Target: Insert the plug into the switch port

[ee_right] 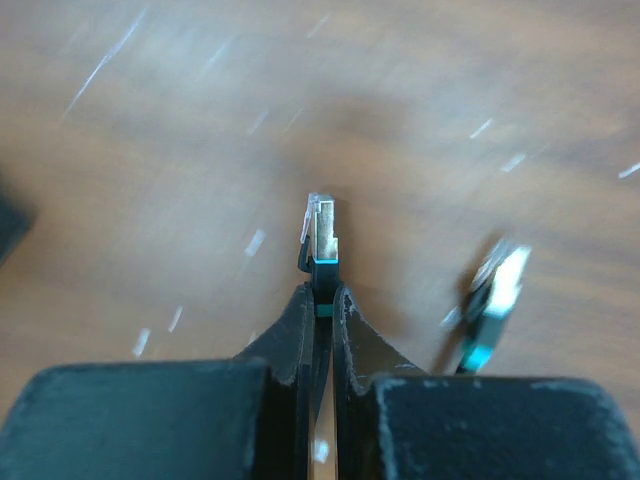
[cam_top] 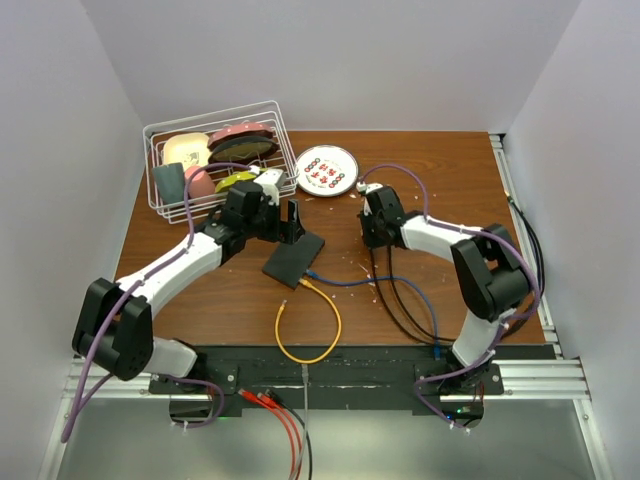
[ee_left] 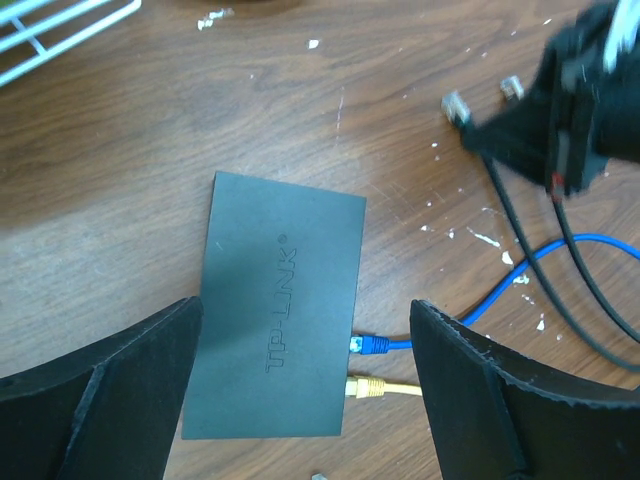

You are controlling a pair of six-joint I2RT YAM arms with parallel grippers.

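Above a scuffed brown wooden table (cam_top: pixel 450 180), the right gripper (ee_right: pixel 320 300) pinches a clear-tipped network plug (ee_right: pixel 320 235) with a metal shell and a black boot banded in teal. Its two black fingers (ee_right: pixel 352 325) are pressed together on the boot, and the tip points away from the wrist camera towards the top of that frame. A second, similar loose plug (ee_right: pixel 497 285) lies on the wood at the lower right of the same view. At the centre of the overhead picture sits the flat matte black rectangular box (cam_top: pixel 293 260), turned at an angle, its lid stamped TP-LINK. The switch port row (ee_left: pixel 357 300) runs along the box's right-hand edge in the left wrist view; a blue cable plug (ee_left: pixel 373 346) and a yellow cable plug (ee_left: pixel 366 388) sit side by side in its lower end, while the sockets themselves cannot be made out from above. The left gripper (ee_left: pixel 305 310) hangs over the box with its fingers (ee_left: pixel 110 400) spread wide on either side of it, holding nothing. In the overhead view the right gripper is right of the box and apart from it. A white wire basket (cam_top: pixel 160 190) of dishes stands at the upper left, beside a round white plate (cam_top: pixel 326 170) with red marks.
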